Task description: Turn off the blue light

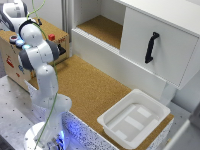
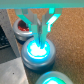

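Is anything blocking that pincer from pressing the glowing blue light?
Nothing visible does. In the wrist view the pincer hangs right over the blue light, with no object between them. The dark red cap sits off to one side.

cork-topped counter [image 1: 90, 90], white plastic tray [image 1: 134, 118] resting on its corner

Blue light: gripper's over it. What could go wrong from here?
1. The red cap sits close beside the blue light; if the gripper drifts, it may press that instead.
2. A second glowing cap lies close on the other side: same risk.
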You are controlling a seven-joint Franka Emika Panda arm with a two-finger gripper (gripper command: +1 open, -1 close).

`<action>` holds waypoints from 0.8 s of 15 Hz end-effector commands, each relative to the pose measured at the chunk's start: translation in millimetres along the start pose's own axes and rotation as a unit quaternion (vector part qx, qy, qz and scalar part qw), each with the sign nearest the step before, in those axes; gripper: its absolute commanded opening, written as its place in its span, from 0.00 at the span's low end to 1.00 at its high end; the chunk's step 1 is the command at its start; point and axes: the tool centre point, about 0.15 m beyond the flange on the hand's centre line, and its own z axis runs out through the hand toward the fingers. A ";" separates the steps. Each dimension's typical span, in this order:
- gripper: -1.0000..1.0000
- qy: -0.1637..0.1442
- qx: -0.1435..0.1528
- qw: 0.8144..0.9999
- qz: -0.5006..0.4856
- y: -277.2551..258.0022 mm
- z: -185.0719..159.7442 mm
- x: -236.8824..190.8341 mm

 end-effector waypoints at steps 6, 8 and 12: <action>0.00 -0.029 -0.038 0.999 0.023 -4.6 -43.9 18.1; 1.00 -0.005 -0.047 0.998 0.042 1.2 -87.1 12.1; 1.00 0.007 -0.049 0.996 0.073 13.1 -98.7 7.2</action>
